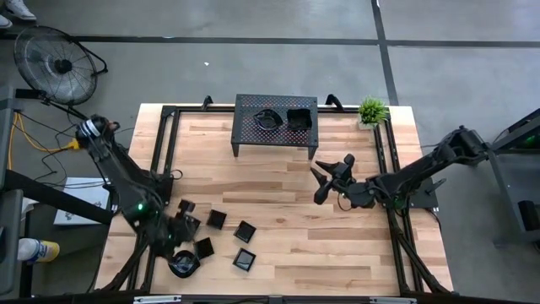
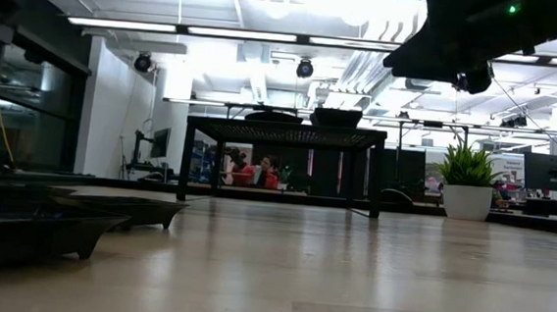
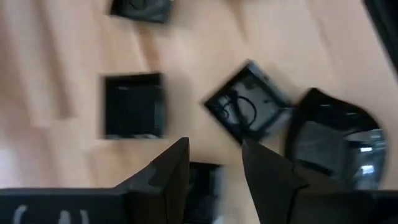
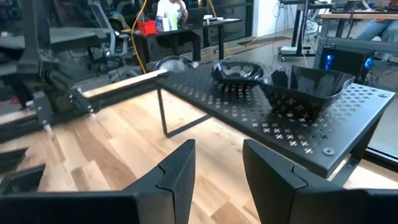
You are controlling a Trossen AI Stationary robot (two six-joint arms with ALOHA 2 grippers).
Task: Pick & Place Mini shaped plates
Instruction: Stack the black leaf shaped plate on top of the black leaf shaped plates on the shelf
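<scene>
Several mini shaped plates, small and glossy black, lie on the wooden table at its near left: squares (image 1: pixel 217 219), (image 1: pixel 245 230), (image 1: pixel 245 259) and a rounded one (image 1: pixel 182 265). My left gripper (image 1: pixel 187 230) hovers open above this group, pointing steeply down. In its wrist view a square plate (image 3: pixel 132 106), a tilted square (image 3: pixel 247 102) and a rounded plate (image 3: pixel 329 140) lie ahead of its fingers (image 3: pixel 214 180). Another two plates (image 4: pixel 236 71), (image 4: pixel 308 87) rest on the black perforated rack (image 1: pixel 276 122). My right gripper (image 1: pixel 318 184) is open, held nearly level in the air, facing the rack.
The rack stands on legs at the table's far middle (image 2: pixel 285 132). A small potted plant (image 1: pixel 372 110) sits at the far right corner. Black frame rails (image 1: pixel 164 152) run along the table's left and right sides. Bare wood lies between the plate group and the rack.
</scene>
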